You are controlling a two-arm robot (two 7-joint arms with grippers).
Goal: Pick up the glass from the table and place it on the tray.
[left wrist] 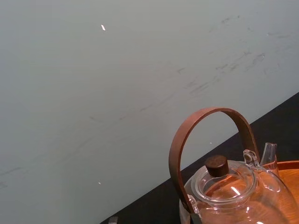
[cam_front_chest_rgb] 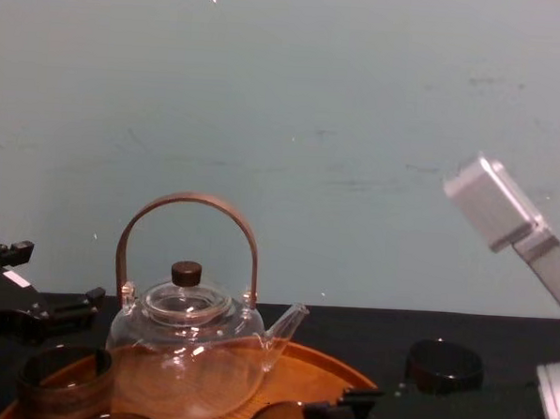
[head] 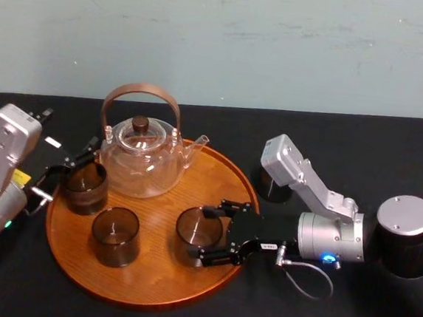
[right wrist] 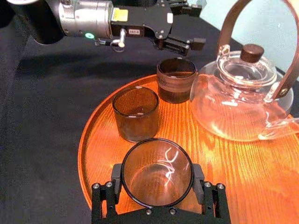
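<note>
On the black table (head: 389,155) lies the round wooden tray (head: 217,177). It carries a glass teapot (head: 143,160) and two smoky glasses. My right gripper (head: 205,236) reaches in from the right and is shut on another smoky glass (head: 194,227), which it holds above the tray's front right part. In the right wrist view both pads touch the sides of this glass (right wrist: 157,171). My left gripper (head: 66,168) is open at the tray's left edge, beside another glass (head: 84,186) and apart from it. The third glass (head: 115,235) stands at the tray's front.
A dark cup-like object (head: 272,184) stands on the table right of the tray, behind my right arm. The teapot's brown hoop handle (cam_front_chest_rgb: 190,205) rises high over the tray's back. A pale wall closes the far side.
</note>
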